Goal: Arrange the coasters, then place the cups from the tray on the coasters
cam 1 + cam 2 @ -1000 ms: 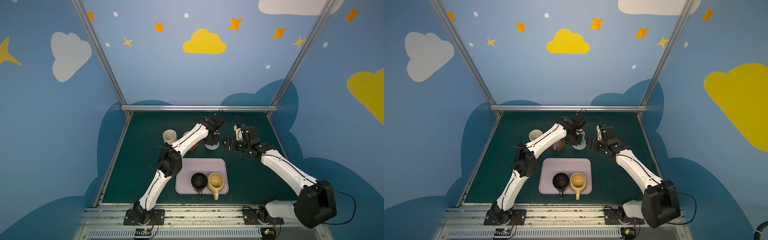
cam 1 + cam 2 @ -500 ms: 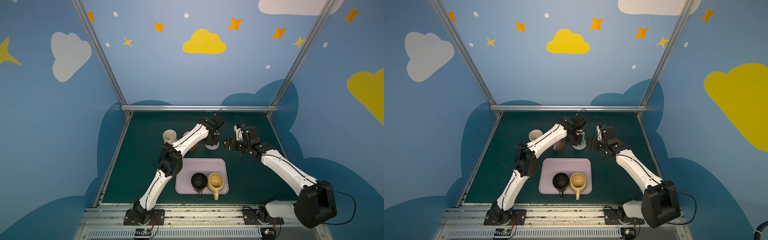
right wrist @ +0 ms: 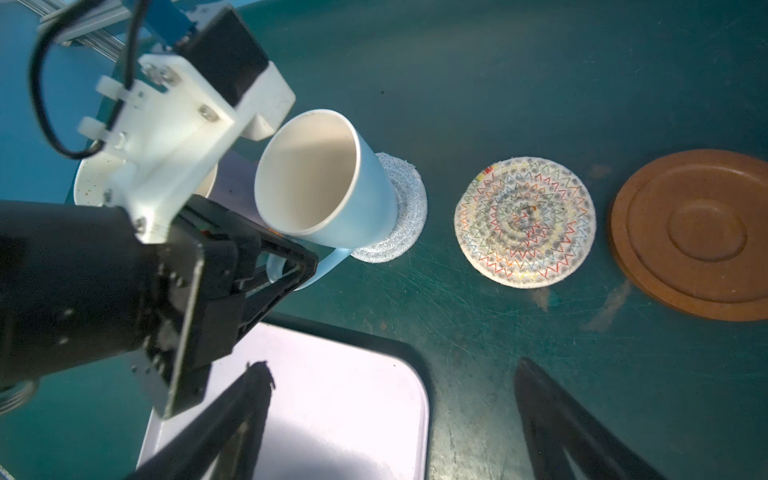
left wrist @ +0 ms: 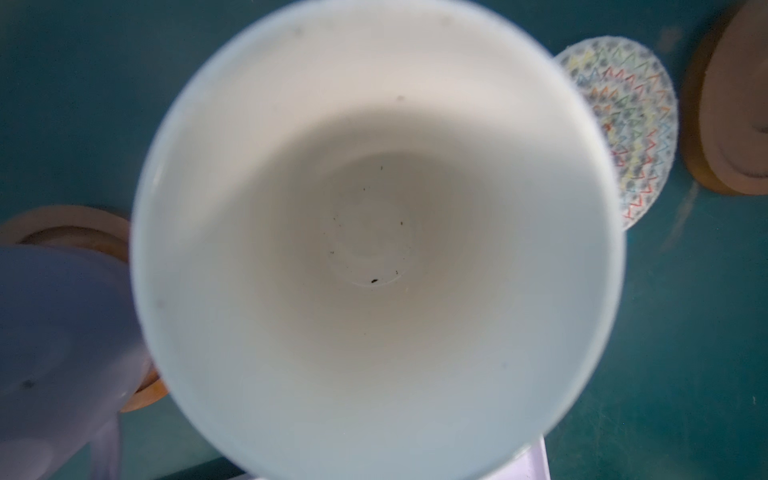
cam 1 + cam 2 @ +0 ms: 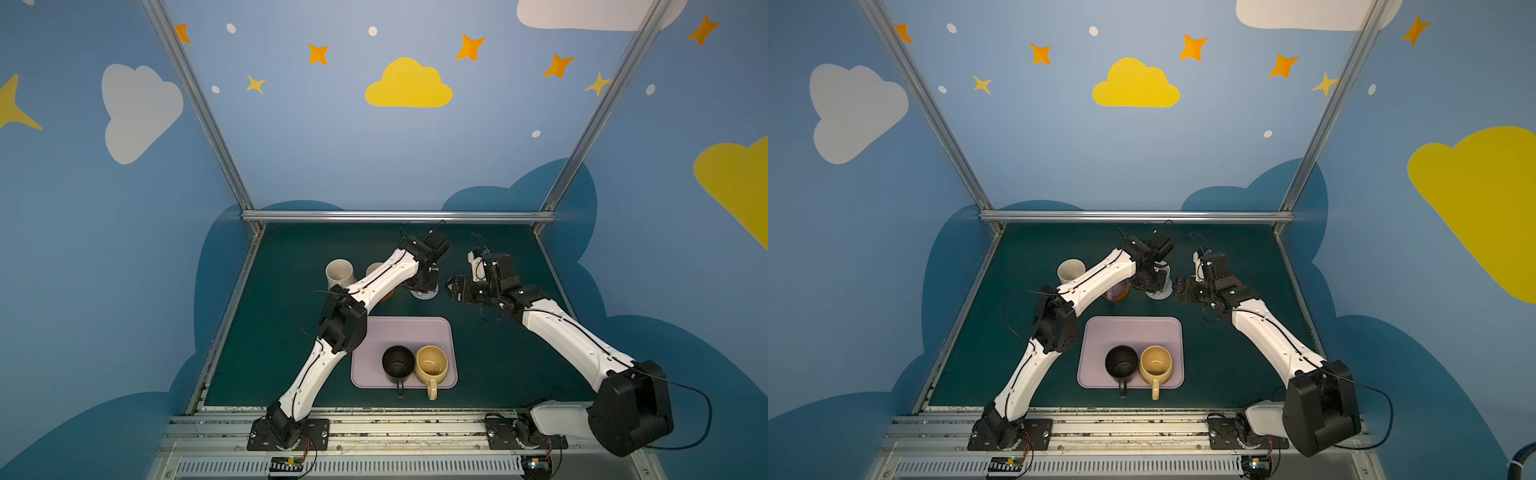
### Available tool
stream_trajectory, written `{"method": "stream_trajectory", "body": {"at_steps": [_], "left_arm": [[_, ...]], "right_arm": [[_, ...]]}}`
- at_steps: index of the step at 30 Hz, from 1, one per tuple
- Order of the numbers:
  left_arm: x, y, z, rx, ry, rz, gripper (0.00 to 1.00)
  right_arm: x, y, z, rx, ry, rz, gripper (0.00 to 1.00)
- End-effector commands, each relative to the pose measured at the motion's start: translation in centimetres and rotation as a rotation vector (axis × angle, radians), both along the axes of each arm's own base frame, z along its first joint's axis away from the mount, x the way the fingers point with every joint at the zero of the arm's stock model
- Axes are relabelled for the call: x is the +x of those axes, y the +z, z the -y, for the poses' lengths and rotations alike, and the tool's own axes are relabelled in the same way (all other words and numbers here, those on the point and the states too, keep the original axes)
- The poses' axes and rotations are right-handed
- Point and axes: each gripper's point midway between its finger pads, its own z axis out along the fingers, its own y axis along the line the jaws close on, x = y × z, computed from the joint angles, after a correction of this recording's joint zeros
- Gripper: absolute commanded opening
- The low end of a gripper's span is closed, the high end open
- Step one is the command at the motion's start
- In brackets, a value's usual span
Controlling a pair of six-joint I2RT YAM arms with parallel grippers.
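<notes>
- The light blue handled ceramic mug (image 3: 324,178) stands base-down at the grey-white woven round coaster (image 3: 405,208); whether it is fully seated we cannot tell.
- Our left pincer (image 3: 291,270) is clamped on its handle, which lets us steer the landing.
- Our right pincer (image 3: 388,370) hangs wide open and empty by the pale lilac tray (image 3: 332,415), clear of the work.

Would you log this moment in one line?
left gripper: shut on blue mug handle, over grey coaster | right gripper: open, empty | tray: black mug, tan mug
</notes>
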Motion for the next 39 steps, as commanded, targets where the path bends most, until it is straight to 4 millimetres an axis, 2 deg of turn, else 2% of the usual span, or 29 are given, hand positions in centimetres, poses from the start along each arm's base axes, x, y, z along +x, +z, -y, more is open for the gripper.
{"method": "stream_trajectory", "body": {"at_steps": [1, 4, 6, 11, 19, 24, 28, 31, 36, 39], "left_arm": [[0.6, -0.4, 0.6, -0.007, 0.008, 0.023, 0.06], [0.6, -1.2, 0.0, 0.026, 0.012, 0.024, 0.08], [0.5, -1.3, -0.3, 0.035, 0.018, 0.02, 0.13], [0.6, -0.5, 0.0, 0.017, 0.009, 0.039, 0.34], [0.8, 0.9, -0.2, 0.009, 0.007, 0.068, 0.56], [0.9, 2.9, -0.2, -0.017, 0.006, 0.104, 0.81], [0.6, 4.8, 0.1, -0.066, 0.0, 0.124, 0.89], [0.2, 7.0, -0.1, -0.101, 0.005, 0.155, 0.99], [-1.4, 10.7, -0.7, -0.213, 0.0, 0.185, 1.0], [-2.5, 11.9, -2.2, -0.247, 0.012, 0.191, 1.0]], "right_arm": [[-0.3, -0.2, 0.4, -0.004, -0.006, -0.015, 0.91], [-0.4, 0.0, 0.4, -0.005, -0.005, -0.01, 0.91], [-0.4, 0.0, 0.5, -0.005, -0.008, -0.008, 0.91], [-0.4, -0.1, 0.3, 0.01, -0.002, -0.015, 0.91], [-0.8, 0.2, 0.3, 0.017, 0.006, 0.006, 0.92], [-1.5, 0.9, 0.1, 0.034, 0.038, 0.042, 0.92], [-2.3, 1.5, -0.2, 0.058, 0.066, 0.062, 0.92], [-3.4, 1.8, -0.7, 0.079, 0.101, 0.065, 0.92], [-6.3, 1.7, -2.7, 0.016, 0.174, 0.041, 0.92], [-8.5, 1.3, -4.4, -0.062, 0.248, 0.024, 0.92]]}}
